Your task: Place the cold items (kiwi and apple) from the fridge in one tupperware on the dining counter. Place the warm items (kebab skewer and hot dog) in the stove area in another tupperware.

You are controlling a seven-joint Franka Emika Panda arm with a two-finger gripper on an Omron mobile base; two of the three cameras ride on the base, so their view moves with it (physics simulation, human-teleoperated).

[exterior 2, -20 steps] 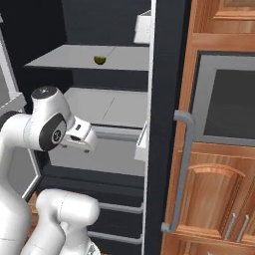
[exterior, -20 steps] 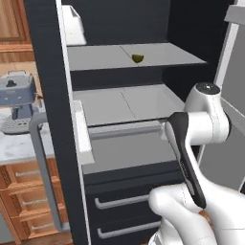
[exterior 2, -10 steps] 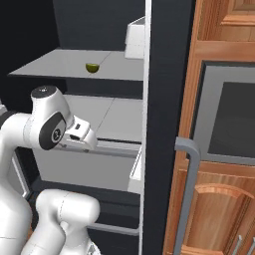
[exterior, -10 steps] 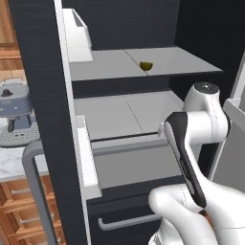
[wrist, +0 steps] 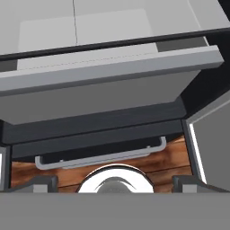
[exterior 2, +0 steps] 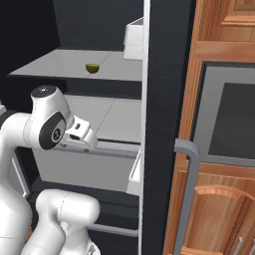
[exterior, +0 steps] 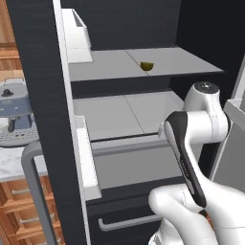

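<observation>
Fridge: open, dark interior, grey shelves inside; its door stands edge-on at the left of the left base view and in the middle of the right base view.
Kiwi: small green-brown piece lying on the upper shelf, toward the middle, apart from the walls; same piece seen in the right base view.
Door bin: white bin on the inside of the door, level with the upper shelf.
Lower shelf: bare grey surface, with a grey drawer front just beneath it.
Bottom drawer: dark front with a grey bar handle, below the grey drawer.
Fingers: two dark tips sit at opposite sides of the hand view, spread as wide as they go, nothing between them; they point down at the drawer fronts.
Arm: white elbow raised in front of the lower shelf, well below the kiwi.
Counter: pale marble strip left of the door, carrying a grey coffee machine.
Right side: wooden cabinet with built-in oven and a grey door handle.
</observation>
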